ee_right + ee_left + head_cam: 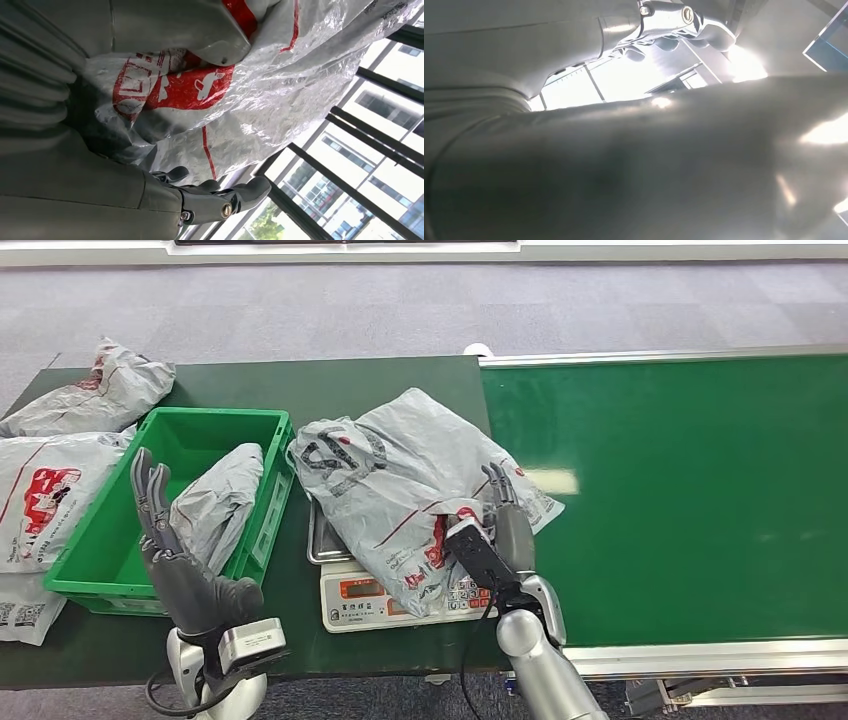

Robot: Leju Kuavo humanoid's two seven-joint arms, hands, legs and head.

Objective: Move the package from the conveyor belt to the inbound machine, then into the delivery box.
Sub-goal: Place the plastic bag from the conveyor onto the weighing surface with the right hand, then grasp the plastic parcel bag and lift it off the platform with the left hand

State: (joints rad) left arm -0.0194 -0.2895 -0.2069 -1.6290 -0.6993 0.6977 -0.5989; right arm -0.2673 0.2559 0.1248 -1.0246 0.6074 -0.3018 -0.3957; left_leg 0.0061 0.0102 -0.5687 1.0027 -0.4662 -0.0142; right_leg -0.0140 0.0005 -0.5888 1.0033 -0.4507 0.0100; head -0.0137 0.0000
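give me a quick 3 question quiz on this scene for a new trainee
1. True or false: the grey package lies on the scale.
2. Which hand touches that package? A) left hand B) right hand
3. Fill in: a smaller grey package already lies in the green ____.

Key: 1 true; 2 B, its fingers lie against the plastic while the left hand is raised with fingers apart, holding nothing; 3 bin.

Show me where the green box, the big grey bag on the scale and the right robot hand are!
green box [110, 585], head view, front rim.
big grey bag [385, 475], head view, middle of its crinkled top.
right robot hand [508, 525], head view, back of the hand against the bag.
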